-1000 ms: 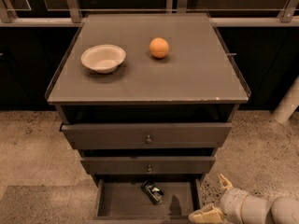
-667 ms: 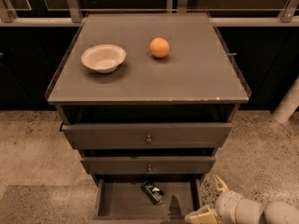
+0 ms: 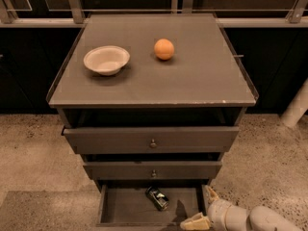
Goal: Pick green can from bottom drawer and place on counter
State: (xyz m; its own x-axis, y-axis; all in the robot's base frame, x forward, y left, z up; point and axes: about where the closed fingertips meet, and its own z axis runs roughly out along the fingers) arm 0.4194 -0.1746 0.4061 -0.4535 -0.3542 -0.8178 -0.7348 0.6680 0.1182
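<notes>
The green can point(image 3: 157, 198) lies on its side in the open bottom drawer point(image 3: 125, 211), near the middle of the tray. My gripper point(image 3: 202, 207) is at the drawer's front right corner, to the right of the can and apart from it. Its two pale fingers are spread, one point(image 3: 210, 193) up by the drawer's right wall and one point(image 3: 195, 222) low at the front edge. It holds nothing. The counter point(image 3: 192, 76) is the cabinet's flat top above.
A white bowl point(image 3: 106, 59) and an orange fruit point(image 3: 164, 49) sit on the counter's back half. Two upper drawers with knobs point(image 3: 152, 143) stick out a little above the bottom drawer. Speckled floor lies on both sides; a white post point(image 3: 296, 107) stands at right.
My gripper and arm have moved left, closer to the drawer's front right corner. The can, bowl and orange have not moved.
</notes>
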